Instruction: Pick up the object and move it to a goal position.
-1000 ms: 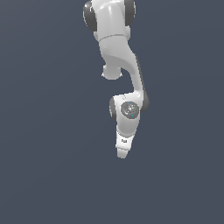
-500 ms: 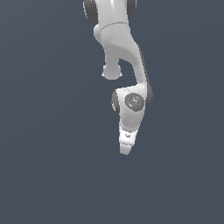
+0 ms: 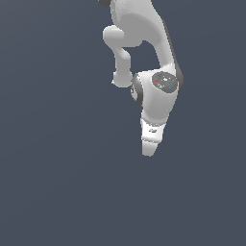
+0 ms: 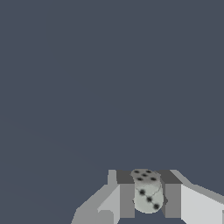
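Note:
The object (image 4: 148, 197) is a small pale grey die-like piece with rounded edges and dark dots. In the wrist view it sits between my two fingers (image 4: 127, 199), which press on its two sides. My gripper (image 4: 148, 183) is shut on it, and only plain dark ground shows beyond it. In the exterior view the white arm hangs over the dark surface, with the hand (image 3: 150, 141) pointing down the picture. There the hand's body hides both the object and the fingertips.
The white arm links (image 3: 144, 29) fill the upper middle of the exterior view. Around them lies a uniform dark blue-grey surface (image 3: 57, 182) with no other objects, edges or goal mark showing.
The hand has shifted steadily toward the exterior view's right and slightly up the picture, and the arm above it has swung the same way.

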### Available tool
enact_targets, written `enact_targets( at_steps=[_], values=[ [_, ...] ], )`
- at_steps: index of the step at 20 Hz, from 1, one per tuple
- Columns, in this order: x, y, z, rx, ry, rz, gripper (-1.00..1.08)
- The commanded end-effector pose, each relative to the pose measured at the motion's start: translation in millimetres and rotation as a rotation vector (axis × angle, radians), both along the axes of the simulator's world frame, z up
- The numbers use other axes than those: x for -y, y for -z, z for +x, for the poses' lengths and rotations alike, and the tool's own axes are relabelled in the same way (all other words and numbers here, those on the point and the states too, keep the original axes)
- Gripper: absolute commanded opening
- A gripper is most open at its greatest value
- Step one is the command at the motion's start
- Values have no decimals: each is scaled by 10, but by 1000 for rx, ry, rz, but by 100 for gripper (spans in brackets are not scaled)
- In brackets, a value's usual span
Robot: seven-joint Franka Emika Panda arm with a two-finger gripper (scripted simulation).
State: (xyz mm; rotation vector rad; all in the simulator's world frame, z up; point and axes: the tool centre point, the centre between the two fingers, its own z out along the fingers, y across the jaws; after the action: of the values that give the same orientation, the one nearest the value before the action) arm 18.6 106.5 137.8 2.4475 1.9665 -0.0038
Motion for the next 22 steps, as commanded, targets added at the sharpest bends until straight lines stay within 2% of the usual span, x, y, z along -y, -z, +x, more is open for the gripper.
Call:
enact_targets(
  at_steps=[1, 15, 22],
  values=[
    [-101, -296, -59, 0, -1, 0, -100],
    [-631, -1892, -324, 0, -2, 3, -100],
    [-805, -2433, -388, 0, 0, 3, -100]
  ],
)
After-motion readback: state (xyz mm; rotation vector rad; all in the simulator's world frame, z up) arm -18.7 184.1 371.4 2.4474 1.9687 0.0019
